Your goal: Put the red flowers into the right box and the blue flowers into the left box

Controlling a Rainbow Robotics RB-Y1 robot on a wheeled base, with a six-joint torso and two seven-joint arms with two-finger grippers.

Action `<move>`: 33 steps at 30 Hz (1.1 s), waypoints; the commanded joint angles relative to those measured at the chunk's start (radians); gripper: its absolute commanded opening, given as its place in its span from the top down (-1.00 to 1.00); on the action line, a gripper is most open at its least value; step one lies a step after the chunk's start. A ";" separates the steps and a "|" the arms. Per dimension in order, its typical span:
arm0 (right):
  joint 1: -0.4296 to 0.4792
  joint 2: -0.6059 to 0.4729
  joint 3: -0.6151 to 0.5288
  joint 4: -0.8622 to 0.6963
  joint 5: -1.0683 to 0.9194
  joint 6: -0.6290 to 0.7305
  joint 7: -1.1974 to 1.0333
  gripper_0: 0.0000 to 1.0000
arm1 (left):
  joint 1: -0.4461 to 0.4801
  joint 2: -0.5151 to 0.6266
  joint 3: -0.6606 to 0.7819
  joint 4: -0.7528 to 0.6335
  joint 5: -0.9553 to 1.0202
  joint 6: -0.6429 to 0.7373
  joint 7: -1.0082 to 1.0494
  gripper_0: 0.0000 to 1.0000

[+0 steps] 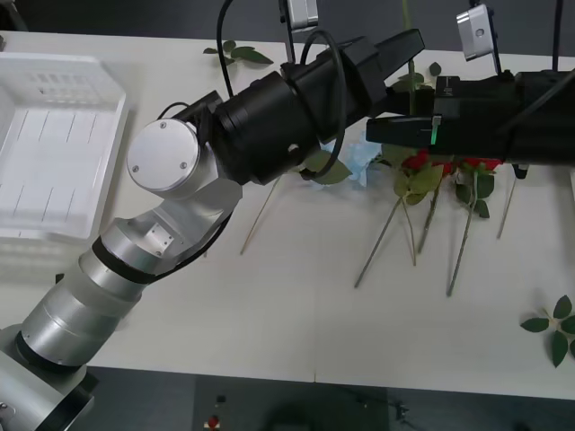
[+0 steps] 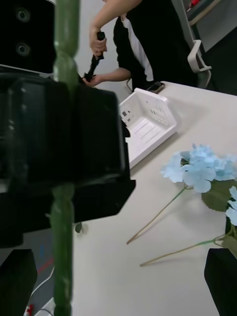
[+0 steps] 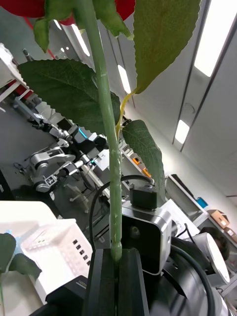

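The left box (image 1: 56, 148) — an opaque white plastic tray with a ribbed floor, slotted walls and a rounded rim — sits at the far left of the pale worktop (image 1: 296, 305). To its right the left arm, silver at the lower joints and matte black above, reaches across toward the middle of the worktop. In the left wrist view the left end effector (image 3: 116, 276) is clamped on the thin green stem of a red flower (image 3: 106, 148), the two dark fingers pressed together around it; broad, serrated leaves branch off above and a sliver of deep-red head shows at the edge.

Further right of the box, partly under the black forearm, lie the blue flowers (image 1: 358, 163) — pale, ruffled clusters on wiry tan stems, flat on the worktop. Beyond them the other red flowers (image 1: 422, 166) lie with stems fanned toward the near edge, just beside the blue ones. The right end effector (image 2: 121, 279) hovers over the blue heads, its black fingers spread wide, gripping nothing. A loose leaf sprig (image 1: 552, 325) rests farthest from the box.
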 commanded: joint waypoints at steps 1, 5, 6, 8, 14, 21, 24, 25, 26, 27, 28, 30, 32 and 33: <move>-0.022 0.026 -0.004 -0.012 -0.021 -0.005 0.008 -1.00 | -0.049 0.004 -0.009 -0.004 -0.003 -0.002 -0.065 1.00; -0.022 0.041 0.001 -0.012 -0.022 -0.008 0.008 -1.00 | -0.049 0.010 -0.009 -0.004 0.002 -0.002 -0.065 1.00; -0.022 0.046 0.001 -0.012 -0.022 -0.008 0.008 -1.00 | -0.049 0.011 -0.007 -0.004 0.002 -0.002 -0.065 1.00; -0.022 0.052 0.001 -0.012 -0.022 -0.009 0.007 -1.00 | -0.049 0.013 -0.009 -0.004 0.005 -0.002 -0.065 1.00; -0.022 0.060 0.012 -0.012 -0.034 -0.025 0.007 1.00 | -0.049 0.013 -0.009 -0.004 0.013 -0.002 -0.065 1.00; -0.022 0.060 0.015 -0.012 -0.045 -0.029 0.004 1.00 | -0.048 0.019 -0.009 -0.004 0.013 -0.002 -0.065 1.00; -0.022 0.060 0.015 -0.012 -0.047 -0.032 0.002 1.00 | -0.048 0.022 -0.009 -0.004 0.013 -0.003 -0.065 1.00; -0.022 0.060 0.015 -0.012 -0.047 -0.034 0.002 1.00 | -0.048 0.024 -0.009 -0.004 0.013 -0.002 -0.064 1.00; -0.022 0.060 0.015 -0.012 -0.047 -0.034 0.002 1.00 | -0.048 0.025 -0.009 -0.004 0.013 -0.002 -0.065 1.00; -0.022 0.060 0.015 -0.012 -0.048 -0.037 0.002 1.00 | -0.048 0.027 -0.009 -0.004 0.013 -0.002 -0.065 1.00; -0.022 0.060 0.015 -0.012 -0.048 -0.037 0.002 1.00 | -0.048 0.030 -0.009 -0.004 0.013 -0.002 -0.065 1.00; -0.022 0.060 0.015 -0.012 -0.050 -0.038 0.002 1.00 | -0.045 0.038 -0.009 -0.004 0.013 -0.002 -0.065 0.98; -0.022 0.060 0.015 -0.012 -0.050 -0.040 0.002 1.00 | -0.045 0.047 -0.009 -0.004 0.013 -0.003 -0.065 0.54; -0.022 0.060 0.015 -0.012 -0.050 -0.041 0.002 1.00 | -0.045 0.051 -0.007 -0.004 0.013 -0.002 -0.065 0.19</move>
